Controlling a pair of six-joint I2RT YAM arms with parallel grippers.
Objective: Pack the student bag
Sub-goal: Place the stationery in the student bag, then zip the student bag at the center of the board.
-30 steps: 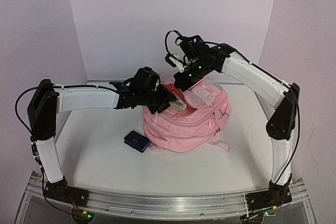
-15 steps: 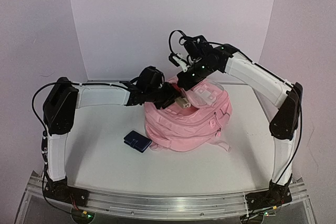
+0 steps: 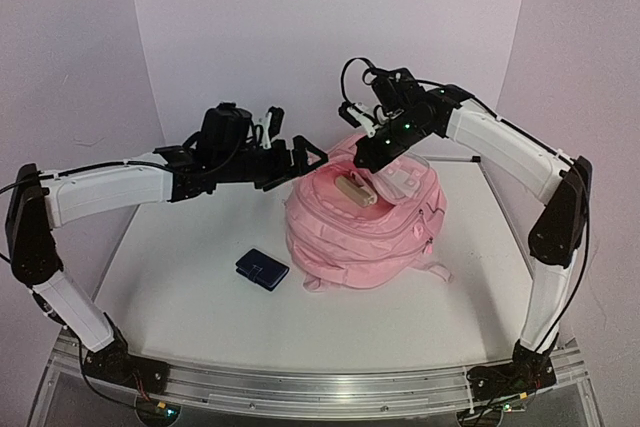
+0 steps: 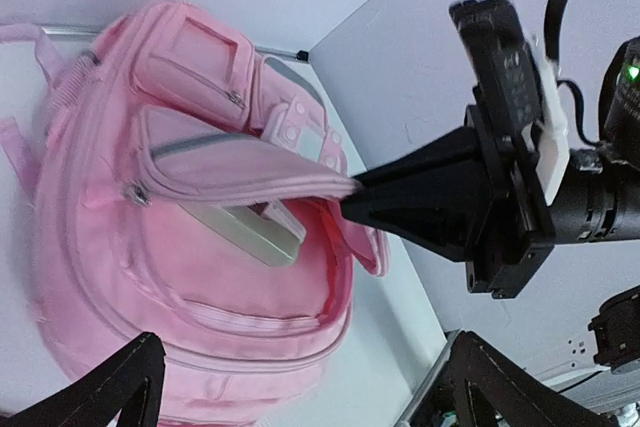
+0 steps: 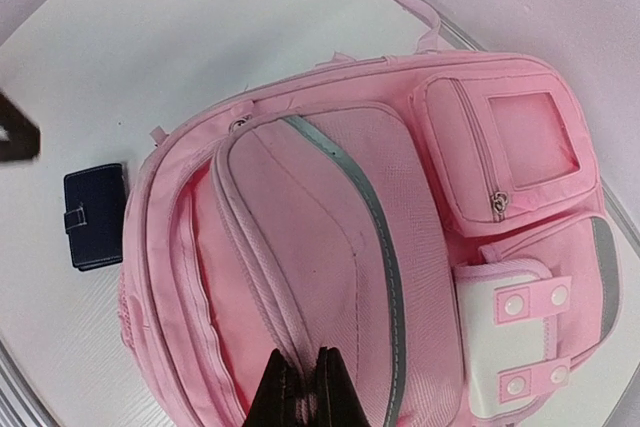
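Left arm: extends from the left side toward the centre of the white table (image 3: 180, 317). The left gripper (image 3: 305, 162) hangs above the surface, just left of the bag's upper edge, and touches nothing. Its jaws stand wide apart and hold nothing; in the left wrist view both fingertips frame the bag from a distance.

Table, left of centre: a small navy wallet (image 3: 262, 269) lies flat with its clasp side up. It sits just beside the bag's lower left edge; I cannot tell whether the two touch.

Centre: the student bag (image 3: 365, 237) lies on the table, front panel upward, slightly right of centre. The straps trail toward the near right. The large front pocket is unzipped and its flap is lifted, showing a darker pink lining. A flat beige oblong item (image 3: 355, 190) rests in the pocket mouth under the raised flap, partly exposed. What this item is cannot be determined. The smaller zip pocket and the pale panel with snap studs appear shut.

Right arm: reaches in from the right, over the bag's far side. The right gripper (image 3: 362, 159) is clamped on the edge of the lifted pocket flap, with fabric pinched between its closed fingers (image 5: 285, 392).
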